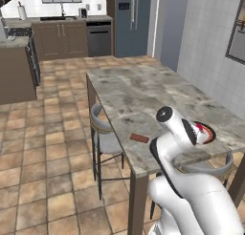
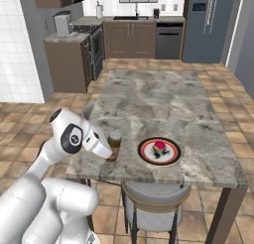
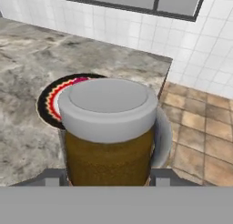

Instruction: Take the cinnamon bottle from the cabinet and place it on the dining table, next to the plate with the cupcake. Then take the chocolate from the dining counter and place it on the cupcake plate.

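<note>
The gripper (image 2: 112, 153) is clamped on the jar (image 2: 114, 145), which sits between its fingers at the tabletop's near edge, just beside the plate (image 2: 159, 151). The chocolate (image 1: 139, 138) lies near the table's (image 2: 149, 104) left edge, well apart from the plate.

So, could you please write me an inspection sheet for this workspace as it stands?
Surface: dining table, grey marbled top, dark wooden legs.
Job's things: cinnamon bottle at the near table edge, beside the plate carrying a cupcake; chocolate lying flat further along the edge.
Clutter: nothing seen on the table beyond these.
Claw: claw around the bottle's base, apparently shut on it; whether the bottle rests on the table cannot be told.
Cables: nothing seen.
Surroundings: grey stools under the table, tiled floor, kitchen cabinets and fridge behind.
</note>
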Tool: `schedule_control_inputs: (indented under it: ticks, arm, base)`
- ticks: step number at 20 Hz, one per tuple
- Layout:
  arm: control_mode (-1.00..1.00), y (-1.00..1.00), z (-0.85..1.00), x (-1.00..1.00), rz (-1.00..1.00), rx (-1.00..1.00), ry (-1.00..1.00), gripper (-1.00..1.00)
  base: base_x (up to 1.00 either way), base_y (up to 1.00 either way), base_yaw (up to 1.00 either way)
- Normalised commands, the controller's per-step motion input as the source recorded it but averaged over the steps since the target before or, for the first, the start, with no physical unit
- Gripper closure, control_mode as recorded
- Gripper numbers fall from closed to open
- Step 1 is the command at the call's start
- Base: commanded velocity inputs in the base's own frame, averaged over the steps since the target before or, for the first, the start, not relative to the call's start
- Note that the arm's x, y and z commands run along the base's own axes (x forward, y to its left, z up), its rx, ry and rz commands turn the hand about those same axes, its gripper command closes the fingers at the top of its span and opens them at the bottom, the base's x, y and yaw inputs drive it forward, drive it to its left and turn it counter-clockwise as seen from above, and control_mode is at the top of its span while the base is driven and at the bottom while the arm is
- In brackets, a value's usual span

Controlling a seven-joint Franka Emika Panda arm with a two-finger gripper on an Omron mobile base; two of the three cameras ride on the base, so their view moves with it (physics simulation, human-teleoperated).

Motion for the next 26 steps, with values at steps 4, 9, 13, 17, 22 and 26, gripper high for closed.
schedule_control_inputs:
  ticks: [4,9,13,17,22,26]
  arm:
    - [-1.0,-0.1,-0.21,0.59,-0.1,0.0,-0.15,1.0]
    - [-1.0,-0.17,-0.24,0.53,-0.1,0.0,-0.03,1.0]
    - [-1.0,-0.16,-0.22,0.5,-0.11,0.0,0.1,1.0]
    - [-1.0,0.0,-0.22,0.43,-0.14,0.0,0.08,1.0]
    - [-1.0,0.0,-0.19,0.37,-0.13,0.0,0.03,1.0]
    - [-1.0,0.0,-0.05,0.26,-0.11,0.0,0.0,1.0]
  base:
    - [0.0,0.0,0.0]
    - [0.0,0.0,0.0]
    - [0.0,0.0,0.0]
    - [0.0,0.0,0.0]
    - [0.0,0.0,0.0]
    - [0.0,0.0,0.0]
